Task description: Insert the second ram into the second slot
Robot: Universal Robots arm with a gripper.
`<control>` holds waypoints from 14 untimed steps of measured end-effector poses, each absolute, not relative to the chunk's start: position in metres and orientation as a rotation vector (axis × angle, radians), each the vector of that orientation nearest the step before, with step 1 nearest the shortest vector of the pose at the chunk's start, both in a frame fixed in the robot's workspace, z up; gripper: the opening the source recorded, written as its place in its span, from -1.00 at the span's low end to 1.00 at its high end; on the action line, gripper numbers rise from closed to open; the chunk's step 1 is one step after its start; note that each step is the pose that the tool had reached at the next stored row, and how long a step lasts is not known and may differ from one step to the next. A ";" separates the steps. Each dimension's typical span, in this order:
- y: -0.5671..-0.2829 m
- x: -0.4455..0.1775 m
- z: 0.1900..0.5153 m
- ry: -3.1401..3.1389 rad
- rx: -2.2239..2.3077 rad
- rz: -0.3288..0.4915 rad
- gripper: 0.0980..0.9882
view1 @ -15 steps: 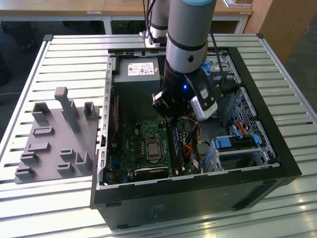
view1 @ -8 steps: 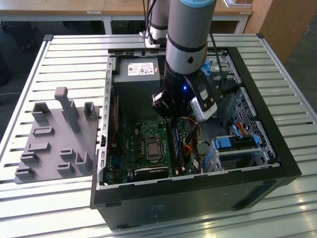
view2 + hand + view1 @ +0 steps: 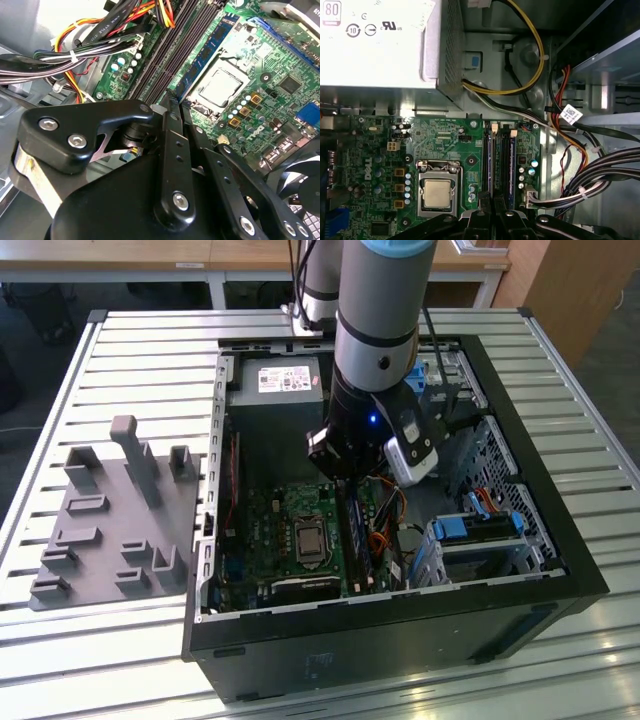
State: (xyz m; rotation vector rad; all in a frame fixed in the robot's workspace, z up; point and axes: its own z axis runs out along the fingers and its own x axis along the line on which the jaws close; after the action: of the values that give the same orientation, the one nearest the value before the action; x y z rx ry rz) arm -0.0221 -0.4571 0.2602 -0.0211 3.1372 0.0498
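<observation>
From my station, the end effector [image 3: 348,485] sits low inside the open case [image 3: 400,650], over the memory slots beside the processor [image 3: 437,194]. In both wrist views its fingers [image 3: 482,216] are drawn together. The second ram [image 3: 212,47], a blue stick standing on edge in the slot nearest the processor, runs in below them. I read that as a push on the stick's top edge around mid-length, though the contact itself is hidden.

The stick looks low in its slot, so I judge this to be the seating push. To do it well I would keep the stick upright and parallel to the slot, and press straight down without rocking. I would count it seated only when the pale end latch [image 3: 493,128] closes.

In the first wrist view another blue edge [image 3: 511,160] shows in an outer slot, but I cannot tell whether it is a stick or the slot's plastic. The cable bundle [image 3: 600,175] lies just past the slots and is the nearest snag. The power supply [image 3: 375,45] and the drive cage [image 3: 480,528] hem in the arm's wrist. A grey fixture tray [image 3: 110,510] rests on the table [image 3: 150,350], well apart.
</observation>
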 end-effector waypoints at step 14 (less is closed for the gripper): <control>-0.457 -0.022 0.254 3.137 -0.021 0.048 -0.91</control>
State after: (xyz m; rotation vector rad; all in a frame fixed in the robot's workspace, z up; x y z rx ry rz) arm -0.0220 -0.4571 0.2539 -0.0207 3.1372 0.0480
